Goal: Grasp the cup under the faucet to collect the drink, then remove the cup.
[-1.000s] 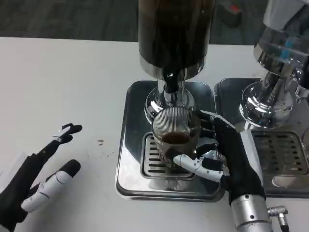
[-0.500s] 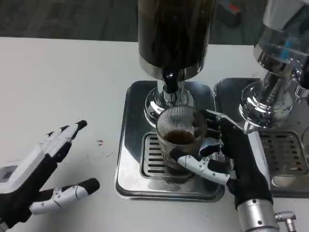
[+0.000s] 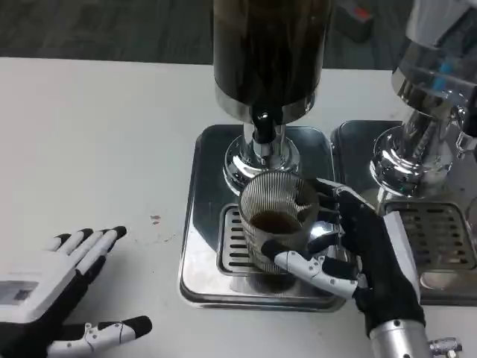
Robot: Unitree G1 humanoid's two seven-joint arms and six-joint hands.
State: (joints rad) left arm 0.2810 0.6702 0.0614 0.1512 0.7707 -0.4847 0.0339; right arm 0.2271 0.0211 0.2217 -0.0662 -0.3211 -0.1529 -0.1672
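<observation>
Head view: my right hand point(image 3: 358, 261) grips the ribbed glass cup point(image 3: 277, 220), thumb across its near side, other fingers wrapped round its right and far side. Cup has dark drink in the bottom and sits over the slotted grille of the steel drip tray point(image 3: 201, 224), just in front of the faucet point(image 3: 261, 130) under the dark dispenser tank point(image 3: 268, 52). Can't tell if the cup touches the grille or is lifted. My left hand point(image 3: 63, 298) is well away to the cup's left, low over the white desk point(image 3: 97, 134), back up, fingers spread, holding nothing. Second steel dispenser point(image 3: 417, 142) with its own tray stands just beyond my right hand.
</observation>
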